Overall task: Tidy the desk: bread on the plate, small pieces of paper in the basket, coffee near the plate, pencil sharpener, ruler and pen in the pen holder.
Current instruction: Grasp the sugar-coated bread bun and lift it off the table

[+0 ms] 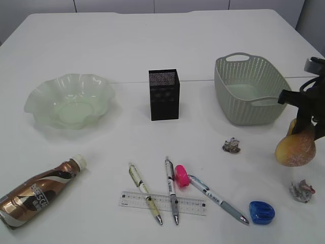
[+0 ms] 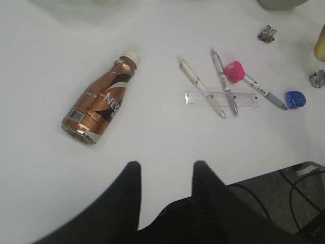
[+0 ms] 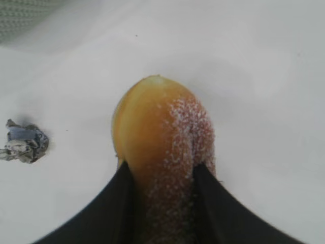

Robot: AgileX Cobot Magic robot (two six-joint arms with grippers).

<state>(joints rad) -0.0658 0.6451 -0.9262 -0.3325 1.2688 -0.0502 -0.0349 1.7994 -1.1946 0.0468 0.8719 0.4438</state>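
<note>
White desk under my two arms: right gripper clamps the bread aloft at the right edge, left gripper hangs parted and empty; carried across to the plate, the soft bun could, I judge, slip free.

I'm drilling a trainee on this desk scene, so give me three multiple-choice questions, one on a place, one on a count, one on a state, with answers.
1. Where is the pen holder?
A. Between plate and basket
B. Inside the basket
C. Beside the coffee bottle

2. How many pens lie near the ruler?
A. One
B. Three
C. Five

3. How is the coffee bottle?
A. Upright
B. On its side
C. In the left gripper

Answers:
1 A, it stands on the desk between them.
2 B, three are visible, two crossing the ruler.
3 B, it lies flat; the right gripper holds the bread, the left holds nothing.
</note>
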